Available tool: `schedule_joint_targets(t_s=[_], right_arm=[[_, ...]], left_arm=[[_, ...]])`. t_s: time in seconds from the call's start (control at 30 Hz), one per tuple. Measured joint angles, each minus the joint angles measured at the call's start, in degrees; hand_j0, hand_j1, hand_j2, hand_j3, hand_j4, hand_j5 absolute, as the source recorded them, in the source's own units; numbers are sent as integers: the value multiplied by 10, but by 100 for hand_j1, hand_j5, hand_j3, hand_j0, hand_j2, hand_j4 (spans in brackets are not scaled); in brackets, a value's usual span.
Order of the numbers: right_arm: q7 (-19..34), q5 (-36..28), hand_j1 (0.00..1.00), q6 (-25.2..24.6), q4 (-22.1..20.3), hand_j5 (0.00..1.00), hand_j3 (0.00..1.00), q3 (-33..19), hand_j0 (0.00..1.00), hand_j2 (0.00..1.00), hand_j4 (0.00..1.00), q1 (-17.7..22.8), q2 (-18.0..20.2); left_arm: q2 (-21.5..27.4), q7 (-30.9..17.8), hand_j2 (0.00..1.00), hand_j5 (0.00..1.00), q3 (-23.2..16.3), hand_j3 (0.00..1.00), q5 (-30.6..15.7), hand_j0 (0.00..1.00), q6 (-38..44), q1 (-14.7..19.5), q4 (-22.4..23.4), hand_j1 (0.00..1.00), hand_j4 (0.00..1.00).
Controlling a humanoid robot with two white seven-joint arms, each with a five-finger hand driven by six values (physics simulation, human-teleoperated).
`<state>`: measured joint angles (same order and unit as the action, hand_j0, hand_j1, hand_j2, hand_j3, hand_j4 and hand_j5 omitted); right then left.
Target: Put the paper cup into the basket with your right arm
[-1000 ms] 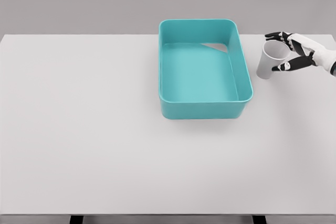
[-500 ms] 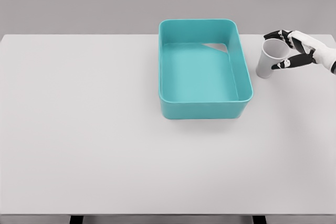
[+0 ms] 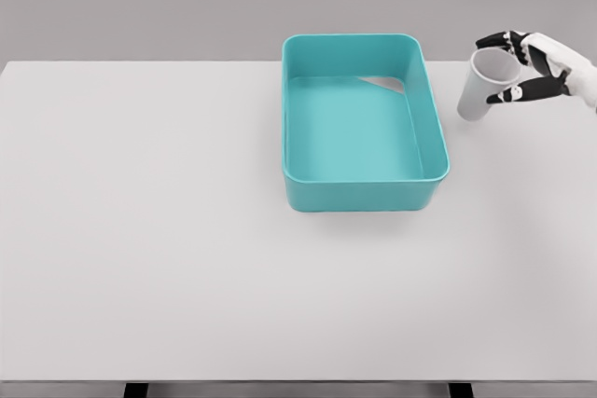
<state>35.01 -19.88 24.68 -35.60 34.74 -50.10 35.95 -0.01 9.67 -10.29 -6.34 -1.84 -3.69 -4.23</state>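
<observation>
Right hand (image 3: pixel 522 67) holds paper cup (image 3: pixel 485 86), now lifted slightly higher near table's far right edge; carrying toward basket (image 3: pixel 359 193) follows.

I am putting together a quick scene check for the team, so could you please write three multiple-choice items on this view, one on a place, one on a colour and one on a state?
1. Where is the paper cup relative to the basket?
A. inside it
B. outside it, to the picture's right
C. outside it, to the picture's left

2. What colour is the basket?
A. teal
B. red
C. yellow

3. What is the right hand doing?
A. lying flat on the table
B. spread open, holding nothing
C. grasping the paper cup, which is tilted

Answers:
1 B: the cup sits past the basket's right wall, not within it.
2 A: walls and floor are teal.
3 C: dark fingers wrap the cup near its rim, and the cup leans.
</observation>
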Motion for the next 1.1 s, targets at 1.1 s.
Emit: schedule_joint_targets(t_s=[1.1], right_arm=[[0,3,77,-4,-223,77,77,3,77,77,77,-9,-21]], left_arm=[[0,0,100,100,0,100,0,100,0,0,0,100,100]])
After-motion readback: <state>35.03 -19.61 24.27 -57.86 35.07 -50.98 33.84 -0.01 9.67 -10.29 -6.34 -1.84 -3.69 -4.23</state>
